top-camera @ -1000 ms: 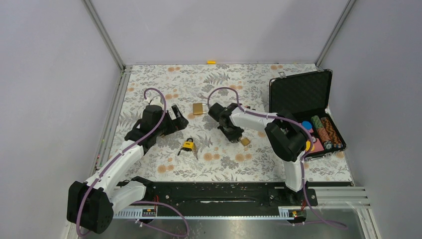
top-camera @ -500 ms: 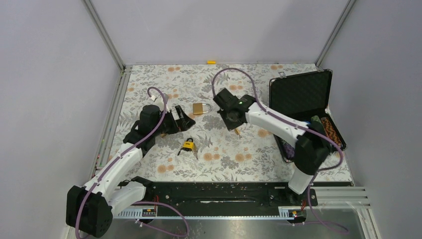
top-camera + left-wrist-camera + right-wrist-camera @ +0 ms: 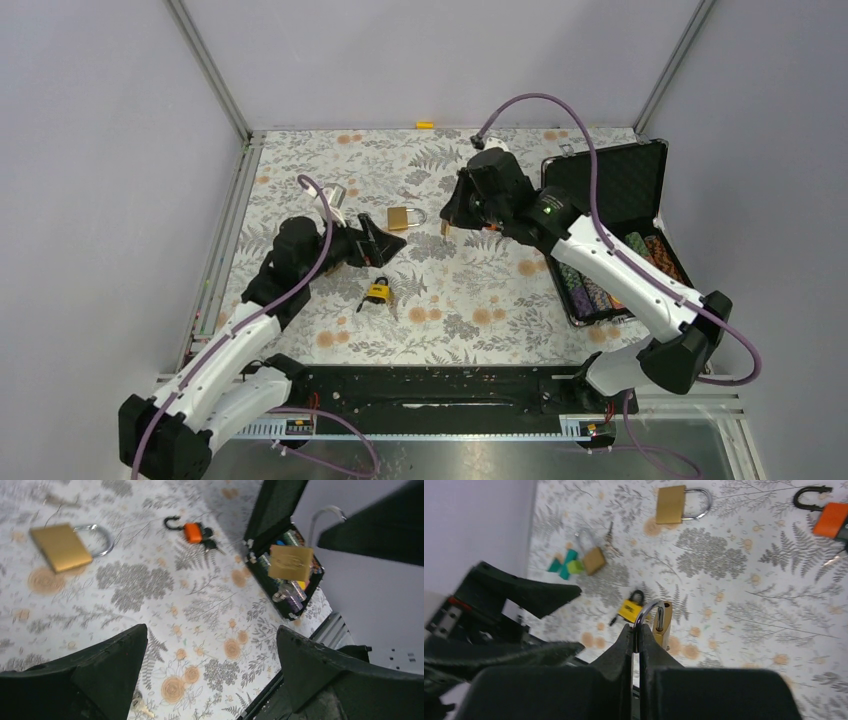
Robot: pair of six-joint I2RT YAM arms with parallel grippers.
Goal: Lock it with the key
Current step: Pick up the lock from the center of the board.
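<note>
We find the small brass padlock [image 3: 662,622] hanging clear of the table from the tips of the right gripper [image 3: 635,636]. Its fingers are clenched on the padlock's silver shackle, and the brass body dangles just past the fingertips. The left wrist view shows the same padlock [image 3: 291,563] suspended in the air, its shackle rising into the dark fingers above it. In the top view the right gripper [image 3: 449,214] is raised over the far middle of the floral table [image 3: 470,320]. Near it, on its left, a larger brass padlock [image 3: 403,217] lies flat on the table. The left gripper [image 3: 377,243] stands released, its fingers spread wide, just left of that larger padlock and well apart from the held one. On the near side of the left gripper lies a yellow padlock [image 3: 378,292]. Ahead of the left gripper an orange padlock [image 3: 192,531] lies beside an open black case [image 3: 610,185], which sits to the right of the right gripper and holds coloured chips.
</note>
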